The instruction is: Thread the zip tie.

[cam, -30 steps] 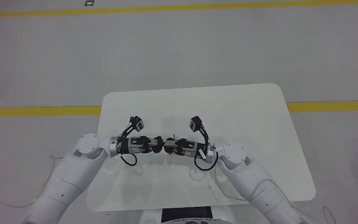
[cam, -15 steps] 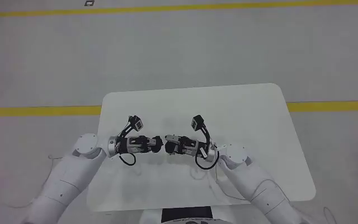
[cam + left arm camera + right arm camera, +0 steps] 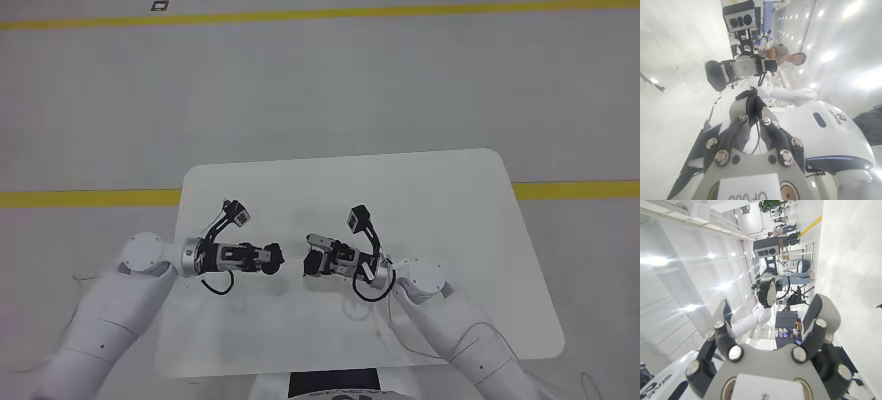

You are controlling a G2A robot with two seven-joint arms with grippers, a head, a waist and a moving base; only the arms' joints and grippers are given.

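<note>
Above the table [image 3: 450, 220], the left gripper [image 3: 277, 258] is pinching the black zip tie [image 3: 750, 96] between its closed fingertips, its free end poking toward the right gripper [image 3: 309, 261], which is facing it across a short gap with jaws spread wide, empty.

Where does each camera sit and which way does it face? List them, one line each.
Top: above the arms, looking down at the table; left arm and right arm show, jaws facing, apart.
Left wrist: on the left arm, looking along its own shut jaws at the right arm's.
Right wrist: on the right arm, looking along its own open jaws at the left arm's.
Shared: both arms' jaws.
</note>
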